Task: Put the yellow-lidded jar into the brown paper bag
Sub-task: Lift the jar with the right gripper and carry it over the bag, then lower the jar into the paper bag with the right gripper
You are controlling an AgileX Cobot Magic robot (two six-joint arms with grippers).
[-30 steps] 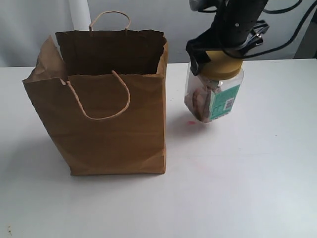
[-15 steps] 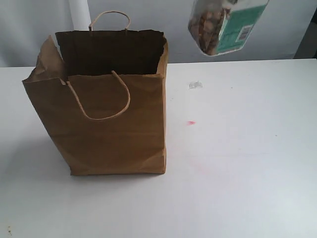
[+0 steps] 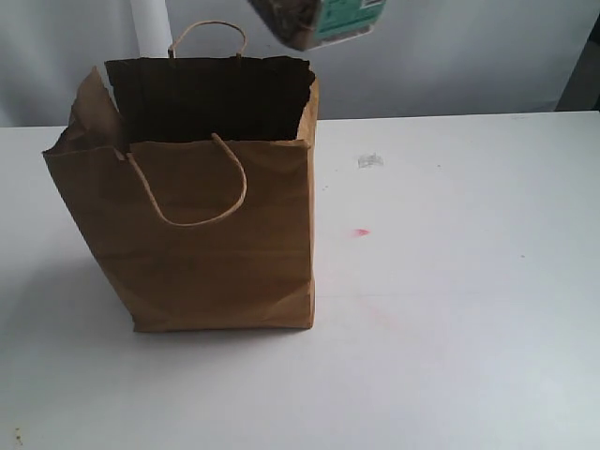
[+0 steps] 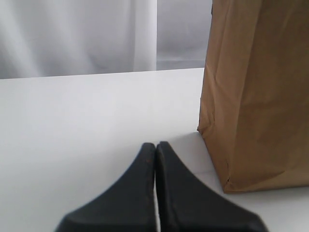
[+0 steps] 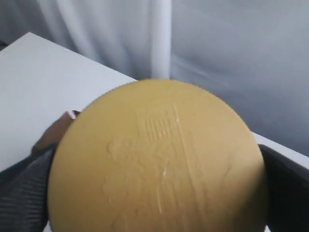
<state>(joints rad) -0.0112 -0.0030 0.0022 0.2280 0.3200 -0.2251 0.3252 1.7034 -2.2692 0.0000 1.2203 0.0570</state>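
Lid (image 5: 159, 145) of the yellow-lidded jar (image 3: 314, 21) clamped from both sides in the right hand (image 5: 155, 193), dark fingers (image 5: 24, 195) against its rim, the jar aloft over the rear rim of the brown paper bag (image 3: 220, 234) toward its right corner, only the lower end with teal label and brown snacks inside the exterior view. Bag upright on the white bench (image 3: 450, 309), ragged top open, one cord handle (image 3: 192, 187) drooped down its front face. Left hand (image 4: 155, 147) low over the bench near the bag's side wall and clear of it, fingertips pressed together on nothing.
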